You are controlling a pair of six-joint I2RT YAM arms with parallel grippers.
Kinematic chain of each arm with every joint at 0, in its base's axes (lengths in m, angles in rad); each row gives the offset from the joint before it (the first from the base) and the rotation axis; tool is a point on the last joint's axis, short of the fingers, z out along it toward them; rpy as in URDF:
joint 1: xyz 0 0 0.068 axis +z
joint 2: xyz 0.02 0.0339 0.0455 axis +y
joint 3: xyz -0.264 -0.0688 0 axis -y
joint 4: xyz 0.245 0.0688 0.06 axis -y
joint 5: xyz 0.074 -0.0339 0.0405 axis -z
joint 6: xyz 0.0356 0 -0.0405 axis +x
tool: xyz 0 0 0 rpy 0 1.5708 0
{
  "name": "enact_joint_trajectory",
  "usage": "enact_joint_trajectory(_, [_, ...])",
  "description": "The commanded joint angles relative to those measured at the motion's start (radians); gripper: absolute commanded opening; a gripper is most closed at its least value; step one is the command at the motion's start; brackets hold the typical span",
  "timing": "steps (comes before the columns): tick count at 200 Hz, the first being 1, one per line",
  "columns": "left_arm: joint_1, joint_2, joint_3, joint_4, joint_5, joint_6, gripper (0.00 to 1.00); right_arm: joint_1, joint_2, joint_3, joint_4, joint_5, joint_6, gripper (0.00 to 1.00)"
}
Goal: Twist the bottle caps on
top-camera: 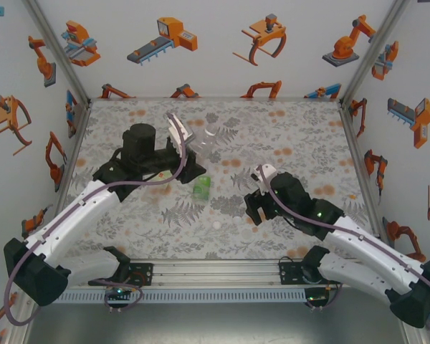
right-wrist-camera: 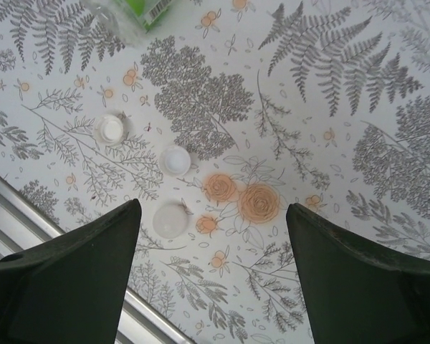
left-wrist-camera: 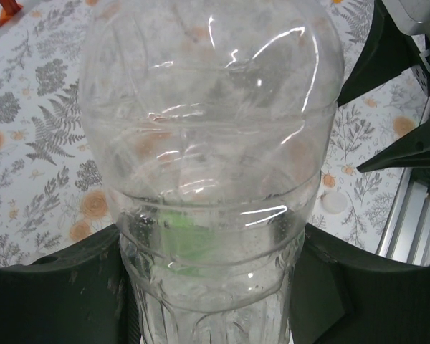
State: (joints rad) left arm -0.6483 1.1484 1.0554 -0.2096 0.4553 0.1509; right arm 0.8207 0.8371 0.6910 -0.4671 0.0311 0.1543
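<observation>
Jaws of the left gripper [left-wrist-camera: 211, 301] are clamped on a clear bottle [left-wrist-camera: 211, 129], its dark fingers [left-wrist-camera: 57, 287] pressing on either side of the narrower ribbed part. The bottle's wider body bulges toward the left wrist camera. A green patch seen through the plastic is probably the green-labelled bottle [top-camera: 201, 188] behind it.

Jaws of the right gripper [right-wrist-camera: 211, 206] stand wide apart, holding nothing, hovering over the floral table [right-wrist-camera: 358, 107]. Three white caps [right-wrist-camera: 175, 159] lie loose on the table in a short row, the nearest one between the right fingers [right-wrist-camera: 79, 279], close to the left-hand one. From above, the green-labelled bottle lies on the table between the two grippers, and one cap [top-camera: 216, 226] sits near it, toward the front edge.
</observation>
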Motion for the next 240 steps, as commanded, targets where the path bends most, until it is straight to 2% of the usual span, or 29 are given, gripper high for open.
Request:
enact_joint_trajectory(1, [-0.002,-0.019,-0.009,0.054,0.012,-0.027,0.19,-0.002,0.034,0.018,-0.004,-0.037,0.046,0.72])
enact_joint_trajectory(61, [-0.01,-0.059,-0.09,0.153,-0.051,-0.069,0.18,-0.002,0.12,0.065,-0.022,-0.114,0.092,0.67])
enact_joint_trajectory(90, [-0.01,-0.057,-0.082,0.102,-0.066,-0.041,0.16,-0.002,0.175,0.116,-0.06,-0.08,0.162,0.64])
enact_joint_trajectory(124, [-0.01,-0.117,-0.164,0.209,-0.108,-0.072,0.16,0.001,0.254,0.167,-0.106,-0.075,0.274,0.61])
enact_joint_trajectory(160, [-0.009,-0.161,-0.199,0.217,-0.178,-0.077,0.16,0.049,0.354,0.204,-0.125,-0.021,0.39,0.58])
enact_joint_trajectory(182, [0.001,-0.168,-0.192,0.187,-0.236,-0.123,0.16,0.085,0.411,0.23,-0.114,0.007,0.433,0.58])
enact_joint_trajectory(240, [0.012,-0.194,-0.187,0.165,-0.24,-0.238,0.16,0.145,0.559,0.346,-0.138,0.045,0.501,0.58])
